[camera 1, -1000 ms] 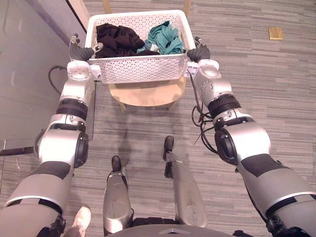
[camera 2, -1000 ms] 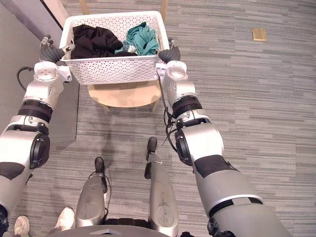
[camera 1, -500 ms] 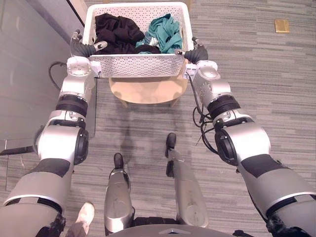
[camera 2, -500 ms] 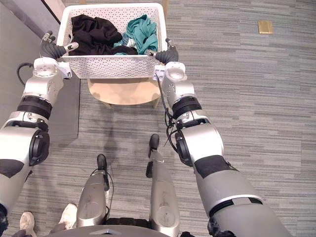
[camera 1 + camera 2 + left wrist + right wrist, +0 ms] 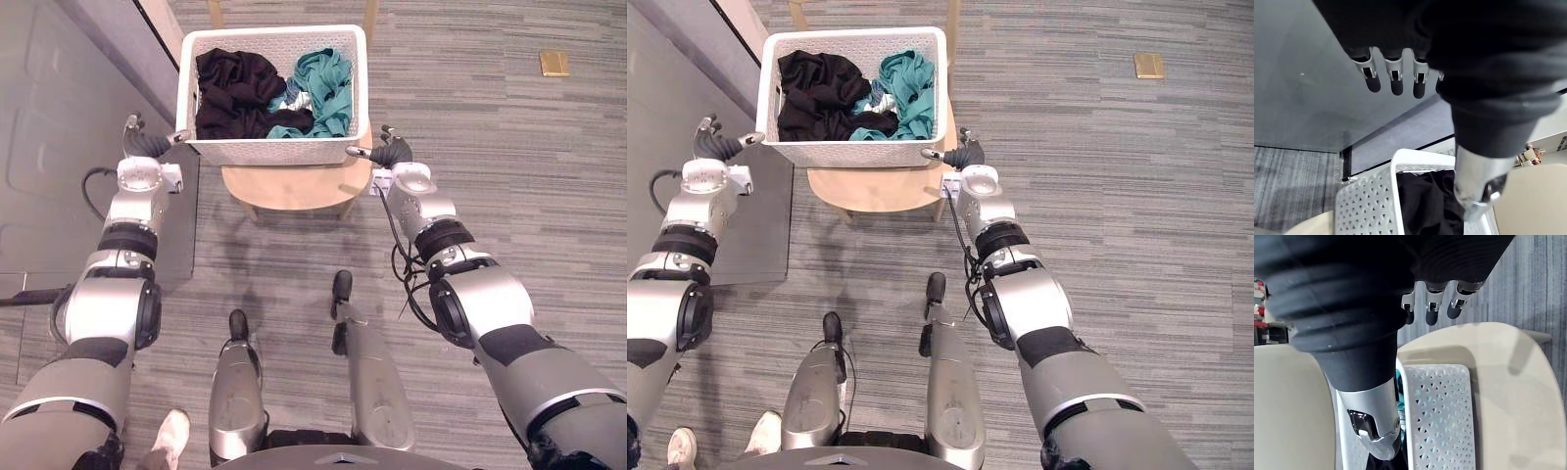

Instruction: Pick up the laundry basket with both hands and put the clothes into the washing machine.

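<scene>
1. Left eye view: the white laundry basket (image 5: 279, 150) sits squarely on a pale wooden seat (image 5: 294, 188). It is raised off the floor, so both arms can reach its sides without stooping.
2. The load is inside it. Black clothes (image 5: 230, 88) are heaped on the robot's left side and a teal garment (image 5: 328, 78) on the right, both below the rim, so nothing should spill on a level lift.
3. The left hand (image 5: 145, 147) stands just off the basket's near left corner, clear of the wall. In its wrist view the fingers (image 5: 1396, 81) are straight and hold nothing.
4. The right hand (image 5: 392, 154) mirrors it at the near right corner. Its fingers (image 5: 1432, 308) are likewise extended and empty. The thumb tip may be brushing the corner, but the gap is too fine to call.
5. This flanking pose looks like a two-sided grasp just released. In my judgement both hands need only withdraw, as the basket rests on the seat without them.
</scene>
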